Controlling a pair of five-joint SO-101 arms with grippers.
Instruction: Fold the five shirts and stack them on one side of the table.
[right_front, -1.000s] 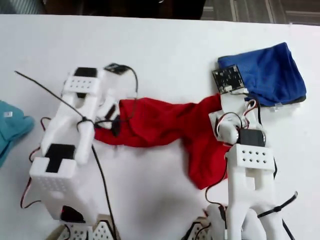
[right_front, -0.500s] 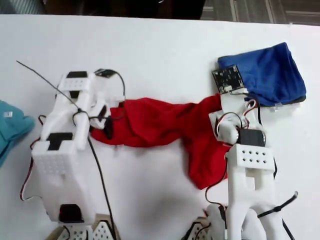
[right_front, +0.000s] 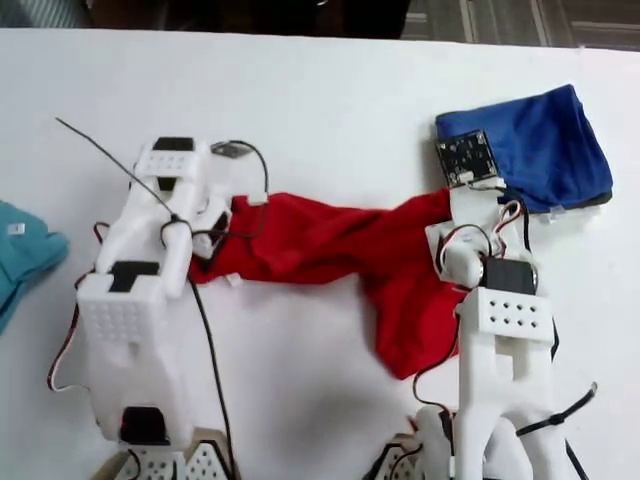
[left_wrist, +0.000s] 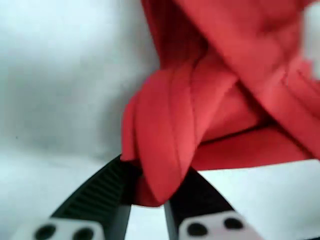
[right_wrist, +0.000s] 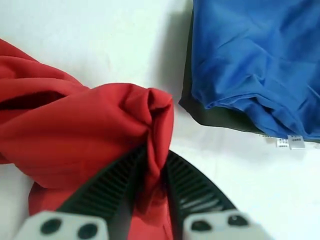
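left arm (right_front: 135, 310): we see it rise on the near side of the red shirt (right_front: 330, 245) and lean over that shirt's left end.
right arm (right_front: 505, 330): it stands on the near side of the red shirt's right end, and its white links partly cover the shirt's near lobe.
red shirt: it lies in a long rumpled band across the middle of the table (right_front: 330, 90). Toward its right end a wider lobe reaches toward the near edge.
left gripper (left_wrist: 152, 172): we find this pincer almost closed. Its ribbed black fingers (left_wrist: 95, 192) pinch a thick rolled fold at the red shirt's left end, and the fold bulges out past the tips.
right gripper (right_wrist: 156, 155): this pincer is drawn in just as narrowly. It clamps a gathered peak of cloth at the red shirt's right end, and the cloth fills the slit between the jaws.
teal shirt (right_front: 25, 250): it lies well apart from the red shirt's left end, out past the left arm, and the picture's edge cuts it off.
blue shirt (right_front: 540, 140): it is folded and lies just beyond the red shirt's right end, on the far side. In the right wrist view we see a narrow strip of table between the two.
dark cloth (right_wrist: 215, 117): a dark layer shows under the blue shirt's edge, on the side that faces the red shirt.
white tags (right_wrist: 290, 142): two small tags sit at the blue shirt's edge, farther from the red shirt than the dark cloth.
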